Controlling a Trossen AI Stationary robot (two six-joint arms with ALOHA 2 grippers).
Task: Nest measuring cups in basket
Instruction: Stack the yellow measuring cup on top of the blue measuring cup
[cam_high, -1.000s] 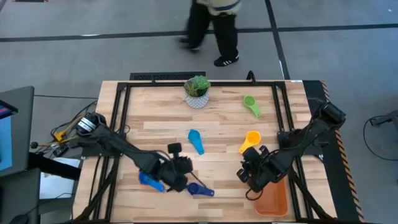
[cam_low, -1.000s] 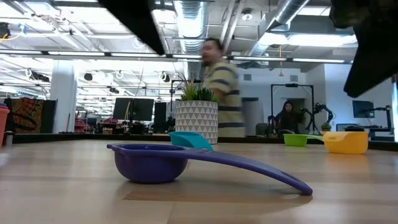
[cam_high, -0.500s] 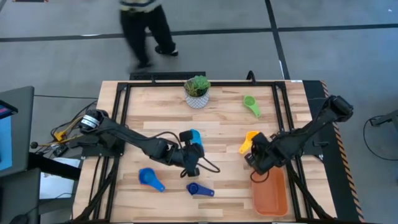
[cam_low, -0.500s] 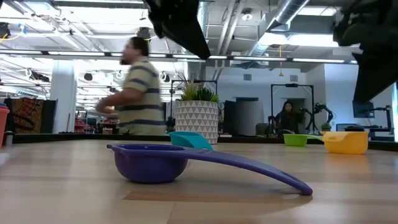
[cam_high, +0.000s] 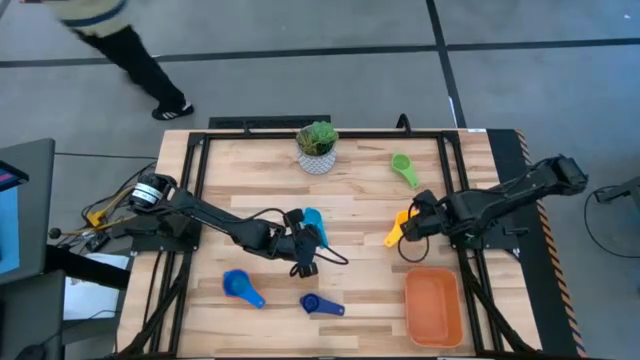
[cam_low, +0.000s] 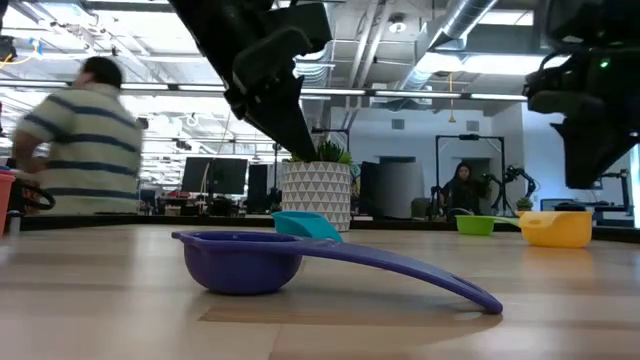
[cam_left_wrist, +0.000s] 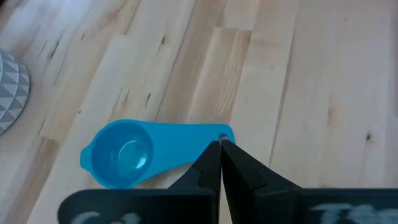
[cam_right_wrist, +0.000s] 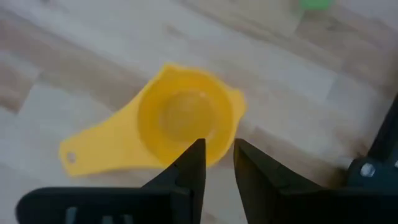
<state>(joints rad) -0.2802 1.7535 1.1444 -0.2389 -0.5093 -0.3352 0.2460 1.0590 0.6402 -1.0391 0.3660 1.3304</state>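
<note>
Both arms have shifted since the earlier frames: the right tool has drawn away from the shallow orange rectangular plastic basket toward the yellow plastic measuring cup, and the left tool has swung up from the bench's near edge to the light blue plastic measuring cup. A person in a striped shirt has walked on across the room behind the bench.

In the left wrist view the left tool has its fingers pressed shut with nothing between them, tips right at the end of the light blue cup's flat handle. In the right wrist view the right tool is slightly parted and holds nothing, poised over the rim of the yellow cup.

The basket lies on the wooden bench just in front of the right tool, nearer the bench's front edge. A blue cup and a dark blue cup lie in front of the left tool; a green cup and a white pot with a green plant stand beyond.
</note>
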